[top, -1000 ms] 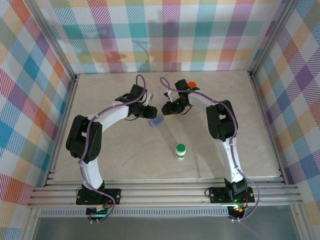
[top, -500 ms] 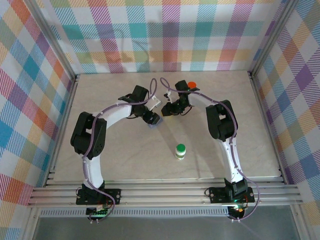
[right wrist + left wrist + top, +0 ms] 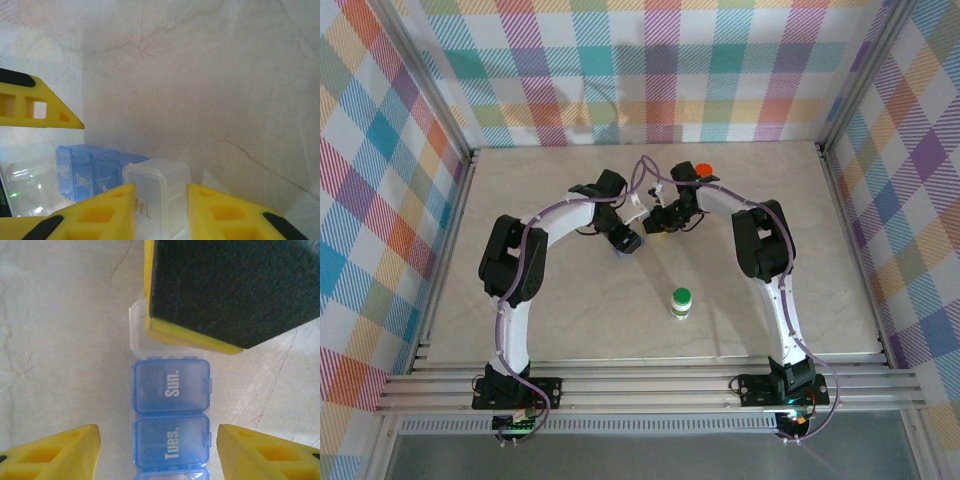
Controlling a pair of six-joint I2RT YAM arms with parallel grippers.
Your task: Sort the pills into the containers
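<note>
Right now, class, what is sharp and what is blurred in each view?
Left wrist: box lettering crisp, left fingers soft. Right wrist: right fingers blurred, clear compartment hazy, its print barely legible. Top external: evenly lit, soft arm shadows on the table.

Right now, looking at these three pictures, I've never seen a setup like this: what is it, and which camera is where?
Two robot arms are bolted at the near edge of a table. The wide picture looks down from above; the other two come from a camera on each wrist, so the yellow wedges are fingers. On it lie a pill organiser, a green-capped bottle and an orange lid. The right gripper is part open around the organiser's clear compartment. The left gripper is open, one finger either side of the blue part.
</note>
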